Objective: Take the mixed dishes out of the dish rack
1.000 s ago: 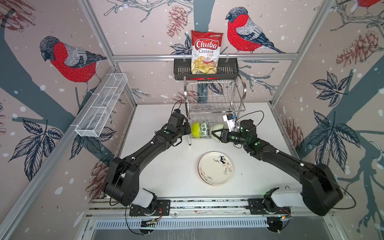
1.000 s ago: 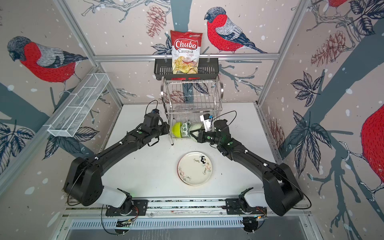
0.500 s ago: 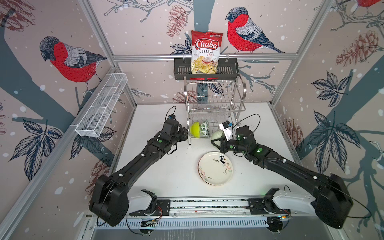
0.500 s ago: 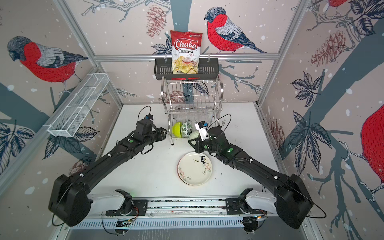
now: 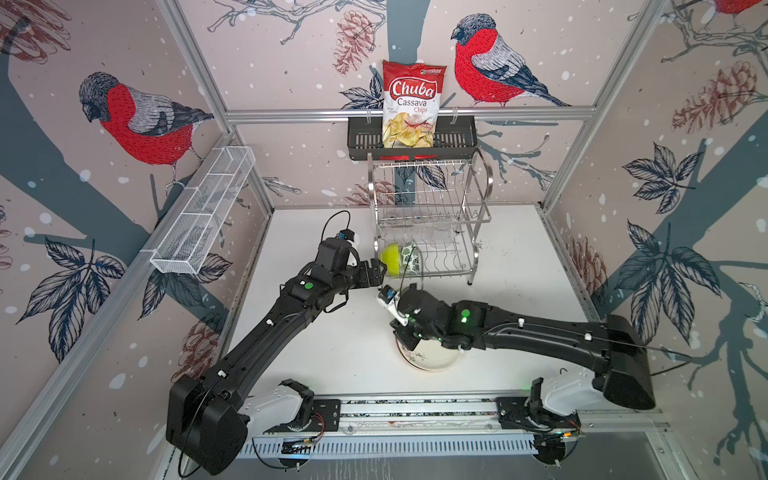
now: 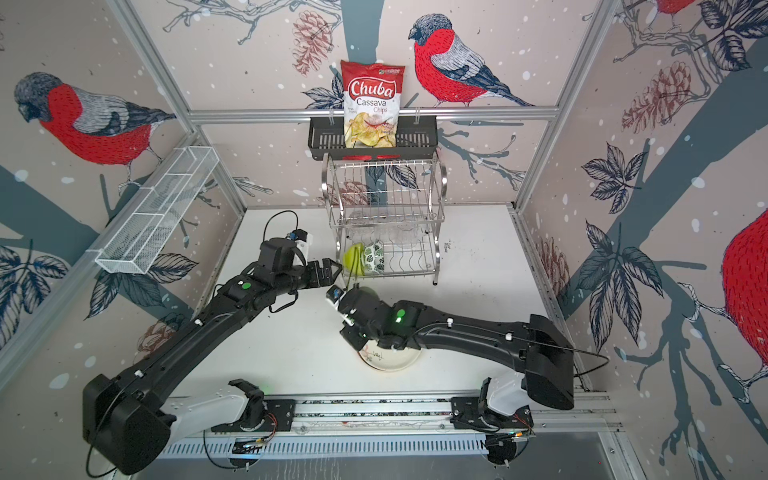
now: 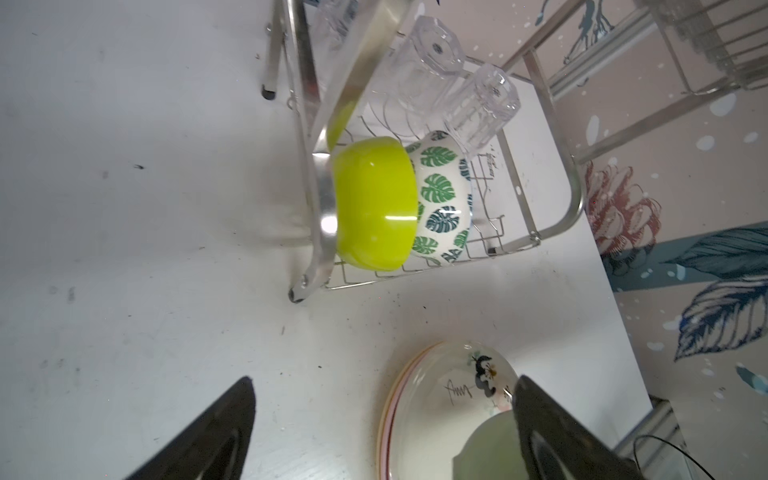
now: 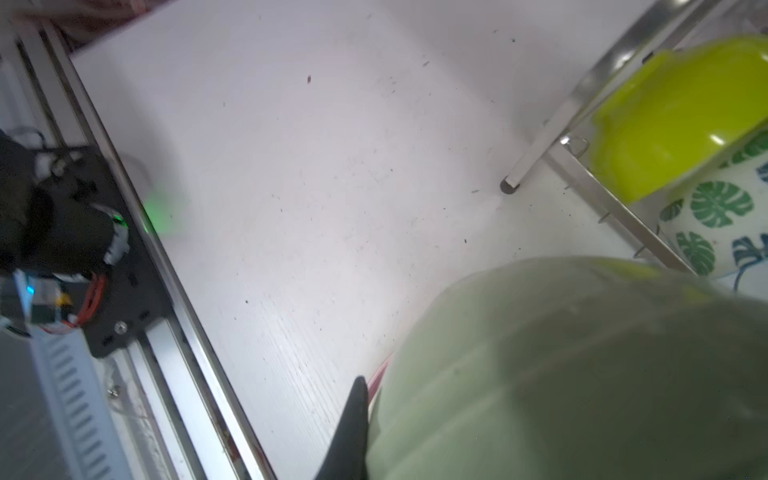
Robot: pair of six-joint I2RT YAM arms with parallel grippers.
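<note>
steel wire dish rack stands at the back of the table, lower tier loaded. stack of plates lies in front, cream doodled one on top; pink and tan rims show best in the left wrist view. right gripper over the stack, clamped on the pale green bowl; top views hide the bowl under the wrist. left gripper spread wide, empty, near the rack's end frame. lime bowl and leaf-print bowl nested on edge; clear tumblers inverted behind.

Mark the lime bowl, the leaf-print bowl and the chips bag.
lime bowl (image 7: 374, 203): left wrist view, middle of its outer wall.
leaf-print bowl (image 7: 442, 195): left wrist view, patterned outer wall.
chips bag (image 5: 411, 97): in a top view, front label.
</note>
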